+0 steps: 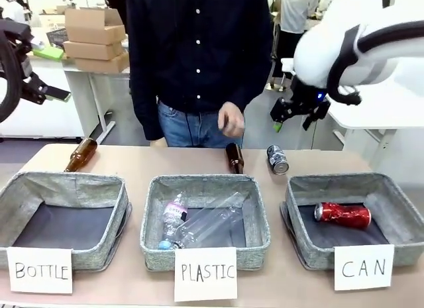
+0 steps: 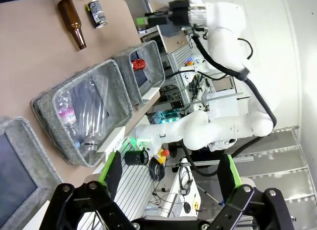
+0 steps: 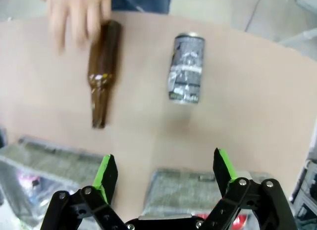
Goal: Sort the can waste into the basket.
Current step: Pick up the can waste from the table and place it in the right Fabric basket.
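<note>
**Half Sorted, Nothing Gripped**

Finds the red can (image 1: 342,215) lying on its side on the dark floor of the basket (image 1: 397,208), behind the "CAN" sign (image 1: 364,267). Finds the dark can (image 1: 277,159) out on the surface (image 1: 132,163), also on its side, beyond the basket's far rim and apart from it. Places a brown bottle (image 1: 234,157) just beside that can, lying flat, with a person's hand (image 1: 231,120) close over its base; cannot tell whether touching. Shows the right end effector (image 1: 293,124) raised above the dark can, jaws spread wide, green pads bare, gripping nothing. Shows the left end effector (image 2: 170,171) equally wide open and empty, well apart from both cans. Notes a clear bottle (image 1: 199,228) in the "PLASTIC" bin (image 1: 154,215), and a second brown bottle (image 1: 81,154) behind the "BOTTLE" bin (image 1: 16,208).
</note>
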Motion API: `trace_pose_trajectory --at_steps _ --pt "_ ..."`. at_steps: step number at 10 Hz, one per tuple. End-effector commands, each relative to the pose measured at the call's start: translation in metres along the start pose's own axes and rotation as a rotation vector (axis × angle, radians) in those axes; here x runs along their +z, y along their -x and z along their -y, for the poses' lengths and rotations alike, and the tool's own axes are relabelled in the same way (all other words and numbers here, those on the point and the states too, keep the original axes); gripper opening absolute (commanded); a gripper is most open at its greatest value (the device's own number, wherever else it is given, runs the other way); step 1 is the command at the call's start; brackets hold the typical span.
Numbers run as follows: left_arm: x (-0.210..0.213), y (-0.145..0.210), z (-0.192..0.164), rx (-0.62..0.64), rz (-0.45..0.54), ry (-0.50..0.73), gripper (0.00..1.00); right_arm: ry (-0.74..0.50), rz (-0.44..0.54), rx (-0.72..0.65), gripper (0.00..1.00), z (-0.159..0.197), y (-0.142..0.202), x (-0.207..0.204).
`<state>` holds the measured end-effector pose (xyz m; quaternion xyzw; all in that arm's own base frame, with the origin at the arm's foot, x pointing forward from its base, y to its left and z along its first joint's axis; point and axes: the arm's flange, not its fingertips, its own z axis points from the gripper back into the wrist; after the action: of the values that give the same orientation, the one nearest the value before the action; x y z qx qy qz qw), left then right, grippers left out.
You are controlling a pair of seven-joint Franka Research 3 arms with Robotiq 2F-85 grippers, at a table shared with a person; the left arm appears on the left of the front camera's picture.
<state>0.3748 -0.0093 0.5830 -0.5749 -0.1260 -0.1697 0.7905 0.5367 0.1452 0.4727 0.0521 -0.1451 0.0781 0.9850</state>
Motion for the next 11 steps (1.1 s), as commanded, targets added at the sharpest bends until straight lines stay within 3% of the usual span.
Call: trace_pose_trajectory --at_steps 1,6,11 --pt "0.001 0.001 0.0 -0.009 -0.008 -0.013 1.0 0.049 -0.017 -0.031 1.0 0.004 -0.047 -0.048" --pt "0.001 0.001 0.0 -0.009 -0.008 -0.013 1.0 0.097 -0.145 -0.095 1.0 0.012 -0.075 -0.146" --pt "0.001 0.001 0.0 -0.009 -0.008 -0.013 1.0 0.117 -0.212 -0.123 1.0 0.016 -0.081 -0.201"
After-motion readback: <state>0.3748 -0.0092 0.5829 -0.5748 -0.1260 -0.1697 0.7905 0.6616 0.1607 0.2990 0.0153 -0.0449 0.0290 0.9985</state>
